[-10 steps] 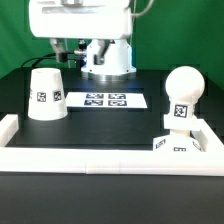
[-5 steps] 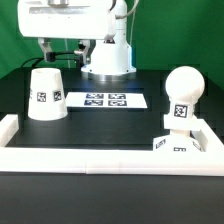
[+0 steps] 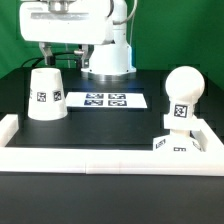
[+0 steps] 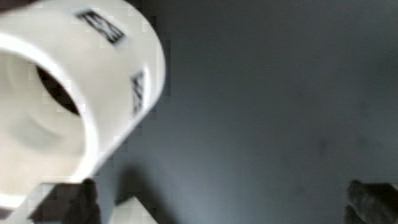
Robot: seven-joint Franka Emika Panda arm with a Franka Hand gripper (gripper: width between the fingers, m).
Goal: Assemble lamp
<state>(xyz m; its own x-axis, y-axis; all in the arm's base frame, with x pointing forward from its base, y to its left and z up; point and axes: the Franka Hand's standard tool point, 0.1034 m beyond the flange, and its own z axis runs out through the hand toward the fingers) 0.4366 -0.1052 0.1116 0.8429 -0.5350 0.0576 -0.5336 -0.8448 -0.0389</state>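
Note:
The white cone shade (image 3: 45, 93) stands on the black table at the exterior view's left, wide end down. It also shows in the wrist view (image 4: 80, 90), off to one side of the jaws. The round-topped bulb (image 3: 181, 97) stands upright on the flared base (image 3: 177, 144) at the exterior view's right, against the white wall. My gripper (image 3: 64, 57) hangs above and just behind the shade. In the wrist view the gripper (image 4: 217, 205) is open and empty, with one dark fingertip (image 4: 64, 200) near the shade and bare table between the jaws.
The marker board (image 3: 105, 100) lies flat in the middle of the table. A low white wall (image 3: 95, 158) runs along the front and both sides. The robot's white base (image 3: 108, 58) stands at the back.
My gripper has moved toward the exterior view's left, from over the marker board's far side to above the shade. The lamp parts have not moved.

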